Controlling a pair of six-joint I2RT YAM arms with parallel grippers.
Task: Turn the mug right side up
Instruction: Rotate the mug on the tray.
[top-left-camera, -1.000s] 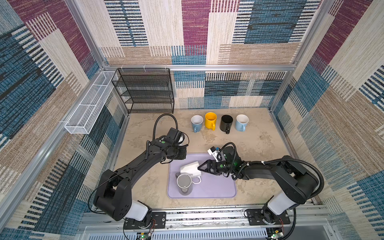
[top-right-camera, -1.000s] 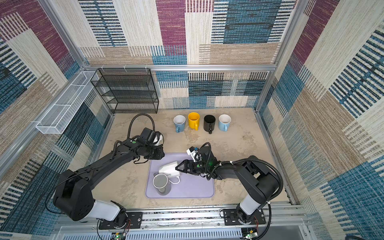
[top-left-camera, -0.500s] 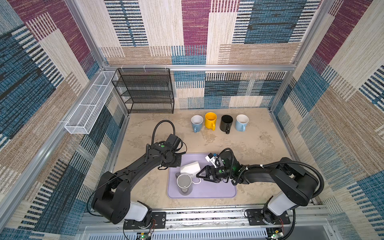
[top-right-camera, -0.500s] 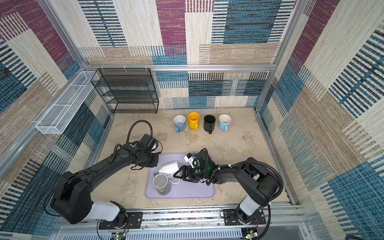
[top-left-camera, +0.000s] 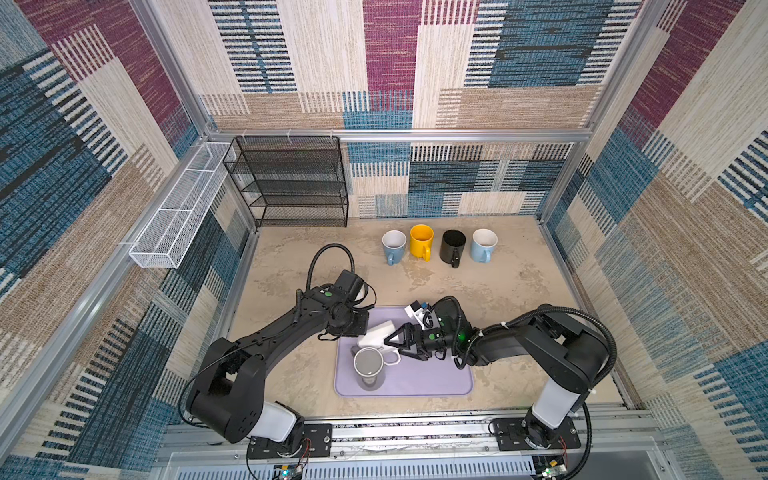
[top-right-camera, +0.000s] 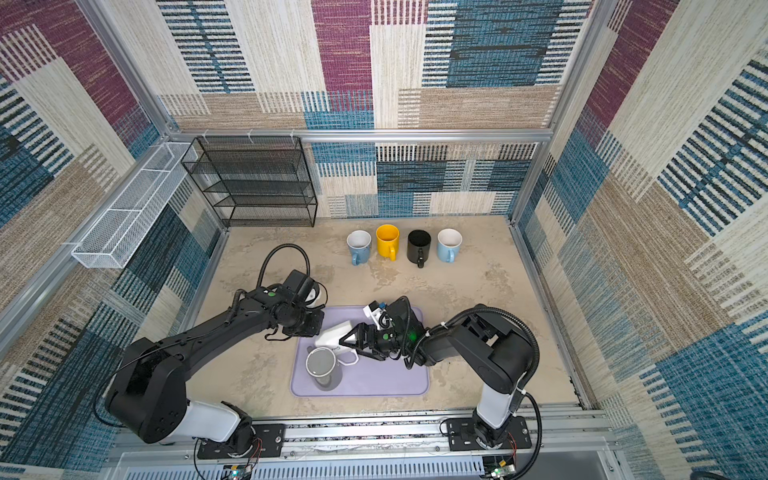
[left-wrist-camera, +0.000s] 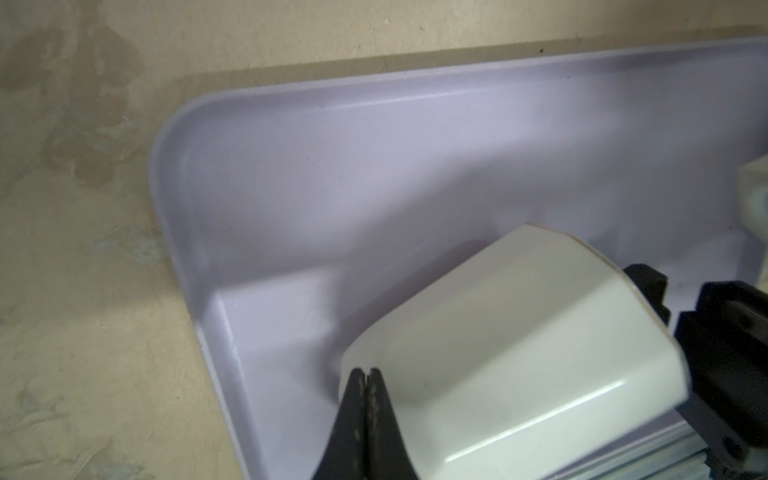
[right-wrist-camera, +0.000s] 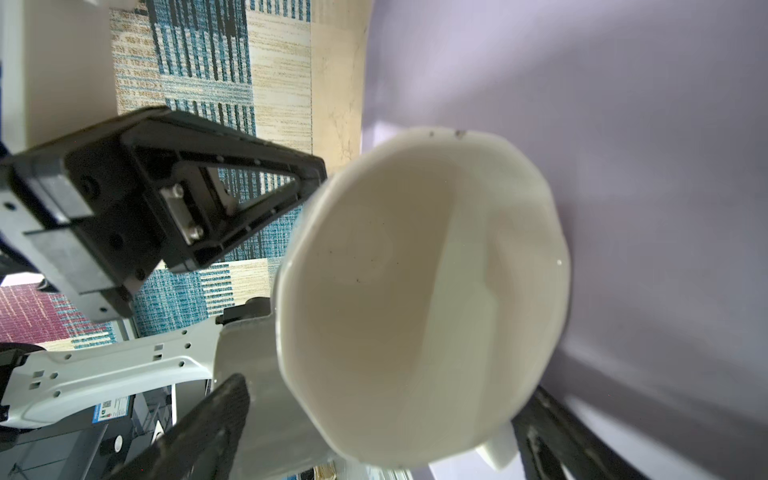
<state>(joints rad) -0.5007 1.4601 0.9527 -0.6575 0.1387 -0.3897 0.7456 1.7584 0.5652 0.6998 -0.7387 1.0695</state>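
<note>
Toward the tray's (top-left-camera: 436, 384) far corner on the left arm's side, the white mug (top-left-camera: 376, 334) lies on its side, mouth facing the right claw (top-left-camera: 392, 345), whose jaws stand wide either side of the rim. The left claw (left-wrist-camera: 365, 388), pinched shut on nothing, touches the mug's base. A grey cup (top-left-camera: 368, 365) stands nearer on the tray; four mugs (top-left-camera: 422, 243) line up beyond it.

The white mug (left-wrist-camera: 519, 345) runs off the left wrist view's edge (its handle hidden).
</note>
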